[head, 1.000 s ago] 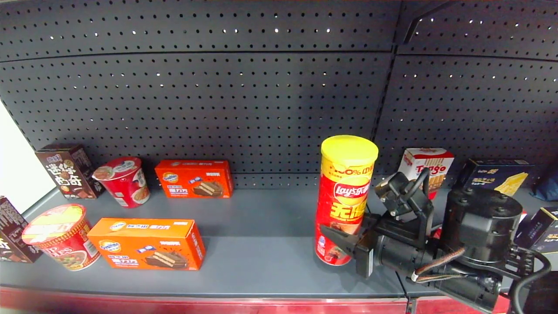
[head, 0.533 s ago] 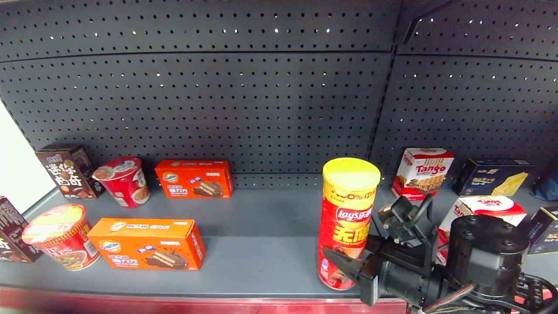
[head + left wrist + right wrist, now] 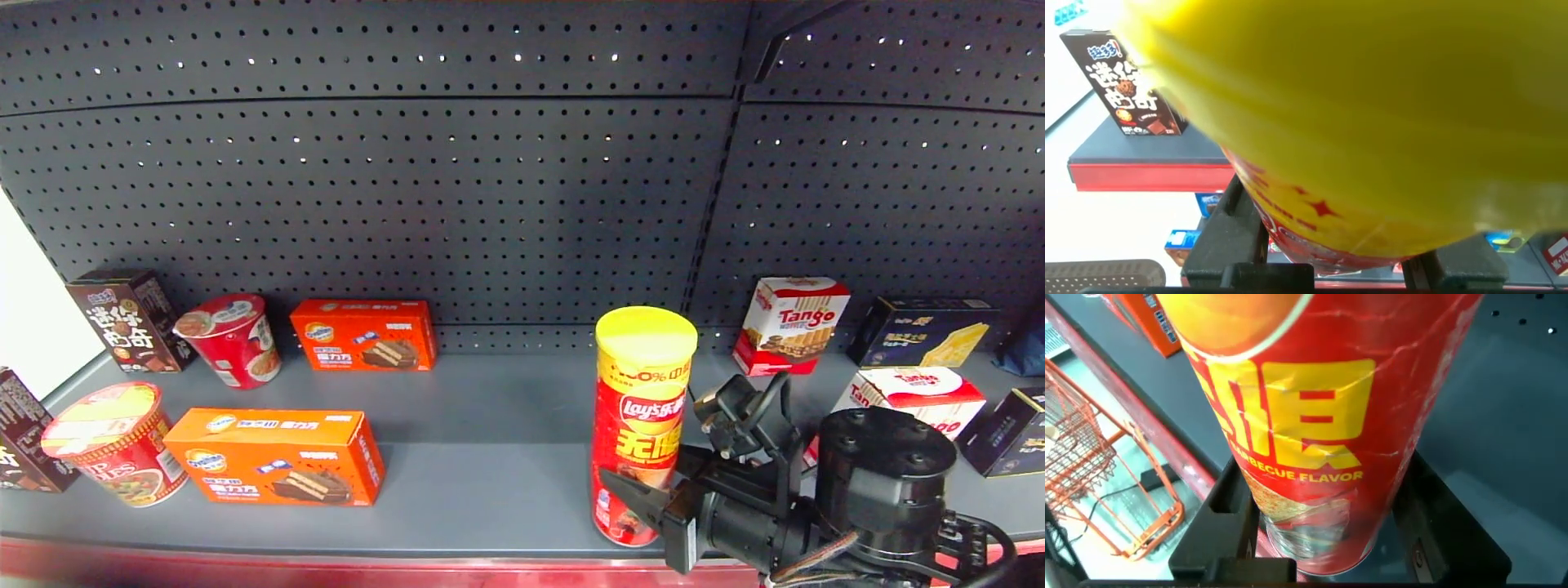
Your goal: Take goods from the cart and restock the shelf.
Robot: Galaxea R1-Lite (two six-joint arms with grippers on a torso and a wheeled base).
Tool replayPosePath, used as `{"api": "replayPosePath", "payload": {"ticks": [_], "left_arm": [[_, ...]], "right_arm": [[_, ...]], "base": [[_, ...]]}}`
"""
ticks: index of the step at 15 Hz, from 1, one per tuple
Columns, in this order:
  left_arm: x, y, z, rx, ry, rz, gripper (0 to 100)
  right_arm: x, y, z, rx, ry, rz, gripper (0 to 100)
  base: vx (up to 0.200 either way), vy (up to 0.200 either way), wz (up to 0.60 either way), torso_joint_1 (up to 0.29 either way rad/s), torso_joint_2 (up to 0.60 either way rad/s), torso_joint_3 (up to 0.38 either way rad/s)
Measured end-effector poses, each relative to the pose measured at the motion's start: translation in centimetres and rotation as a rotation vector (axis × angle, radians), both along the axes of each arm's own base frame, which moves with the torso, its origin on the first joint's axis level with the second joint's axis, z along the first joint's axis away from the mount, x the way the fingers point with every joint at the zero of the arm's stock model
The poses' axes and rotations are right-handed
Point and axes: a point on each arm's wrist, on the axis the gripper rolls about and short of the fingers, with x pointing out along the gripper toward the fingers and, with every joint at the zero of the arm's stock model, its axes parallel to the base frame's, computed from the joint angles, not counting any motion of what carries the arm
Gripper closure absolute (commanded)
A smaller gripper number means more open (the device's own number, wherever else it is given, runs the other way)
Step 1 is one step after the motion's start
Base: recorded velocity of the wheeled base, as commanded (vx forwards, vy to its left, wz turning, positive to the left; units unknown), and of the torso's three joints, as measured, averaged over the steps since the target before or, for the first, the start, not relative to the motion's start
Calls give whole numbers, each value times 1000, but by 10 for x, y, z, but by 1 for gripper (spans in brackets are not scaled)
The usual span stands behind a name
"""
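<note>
The right claw (image 3: pixel 637 490) is clamped round a tall cylindrical chips can (image 3: pixel 645 384) — glossy red, yellow lid — held upright near the front edge of the smooth grey shelf (image 3: pixel 490 465). A glossy yellow-and-red package (image 3: pixel 1355 106) is pinched in the left claw (image 3: pixel 1331 261).

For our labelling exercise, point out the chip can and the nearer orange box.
chip can (image 3: pixel 645 412), head view, red label.
nearer orange box (image 3: pixel 273 474), head view, front face.
</note>
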Motion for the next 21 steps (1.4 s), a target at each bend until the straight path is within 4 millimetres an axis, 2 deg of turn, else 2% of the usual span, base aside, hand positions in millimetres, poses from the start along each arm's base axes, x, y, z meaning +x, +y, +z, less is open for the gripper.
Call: {"api": "replayPosePath", "payload": {"ticks": [13, 14, 21], "left_arm": [[1, 0, -4, -1, 8, -5, 100], [1, 0, -4, 0, 9, -5, 100], [0, 0, -4, -1, 7, -5, 100]], "right_arm": [[19, 13, -26, 10, -20, -7, 100], [20, 13, -27, 8, -18, -7, 0], [18, 10, -28, -1, -13, -11, 0]], "base": [[0, 0, 0, 0, 0, 0], [0, 0, 0, 0, 0, 0], [0, 0, 0, 0, 0, 0]]}}
